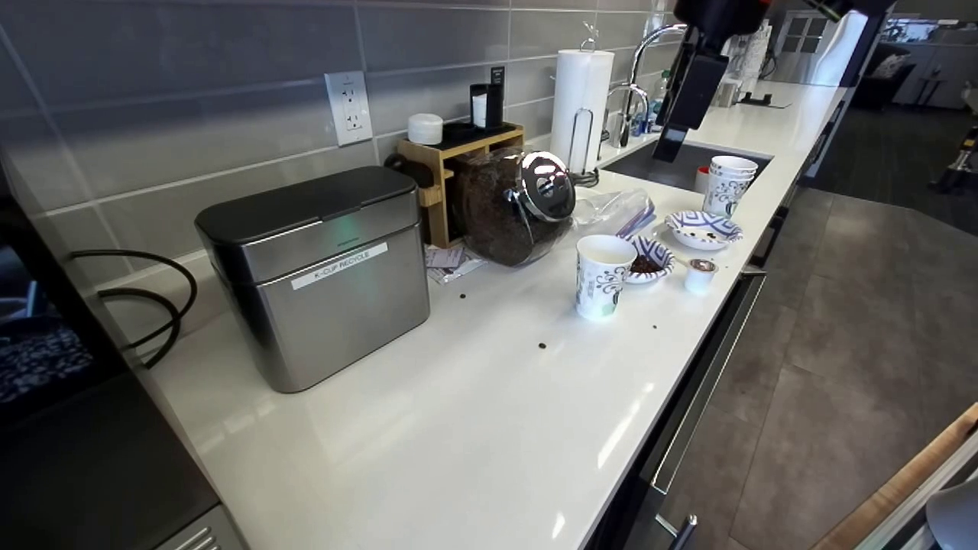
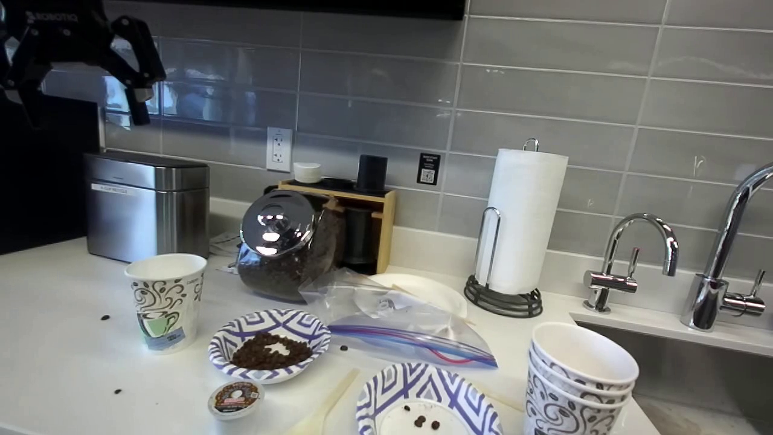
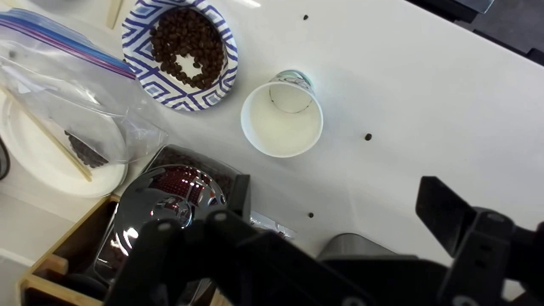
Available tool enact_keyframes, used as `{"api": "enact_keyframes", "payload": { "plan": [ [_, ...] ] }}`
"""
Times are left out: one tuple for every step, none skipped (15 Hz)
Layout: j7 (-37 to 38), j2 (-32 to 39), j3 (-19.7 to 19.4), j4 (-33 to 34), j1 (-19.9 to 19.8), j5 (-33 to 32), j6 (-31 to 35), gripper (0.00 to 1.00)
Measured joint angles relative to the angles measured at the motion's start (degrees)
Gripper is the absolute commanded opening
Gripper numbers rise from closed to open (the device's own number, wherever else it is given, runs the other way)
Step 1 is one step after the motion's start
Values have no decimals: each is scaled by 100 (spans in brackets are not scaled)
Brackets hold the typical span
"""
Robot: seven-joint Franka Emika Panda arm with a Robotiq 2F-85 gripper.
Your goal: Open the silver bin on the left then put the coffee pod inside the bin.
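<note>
The silver bin (image 1: 359, 313) stands on the counter with its dark flat lid (image 1: 306, 200) closed. It also shows in an exterior view (image 2: 142, 217); in the wrist view only a steel corner (image 3: 355, 245) shows, the rest being hidden behind my gripper. The coffee pod (image 1: 700, 276) stands upright near the counter's front edge, beside the bowl of beans. It also shows in an exterior view (image 2: 235, 401) but is out of the wrist view. My gripper (image 2: 84, 113) is raised above the counter, apart from bin and pod. Its fingers are wide apart and empty, also in the wrist view (image 3: 338, 193).
A paper cup (image 2: 168, 302), a bowl of coffee beans (image 2: 270, 347), another bowl (image 1: 703, 231) and stacked cups (image 1: 730, 186) stand on the counter. A glass jar (image 1: 512, 206) leans before a wooden box (image 1: 435, 183). A plastic bag (image 2: 398, 326) and paper towels (image 2: 522, 220) are farther along.
</note>
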Motion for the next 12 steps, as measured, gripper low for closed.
{"api": "enact_keyframes", "payload": {
  "plan": [
    [0, -1, -5, 0, -2, 0, 0, 100],
    [0, -2, -5, 0, -2, 0, 0, 100],
    [0, -1, -5, 1, -1, 0, 0, 100],
    [-22, 9, -5, 1, 15, 8, 0, 100],
    [-74, 54, 10, 0, 58, 10, 44, 100],
    [-89, 144, 56, 4, 107, 2, 92, 100],
    [-112, 295, 136, 7, 160, 2, 201, 100],
    [-129, 497, 232, 18, 226, 2, 388, 100],
    [-129, 744, 354, 53, 276, -48, 639, 100],
    [-128, 972, 468, 100, 299, -126, 933, 100],
    [-112, 1186, 573, 172, 305, -238, 1213, 100],
    [-77, 1372, 657, 250, 305, -380, 1467, 100]
  ]
}}
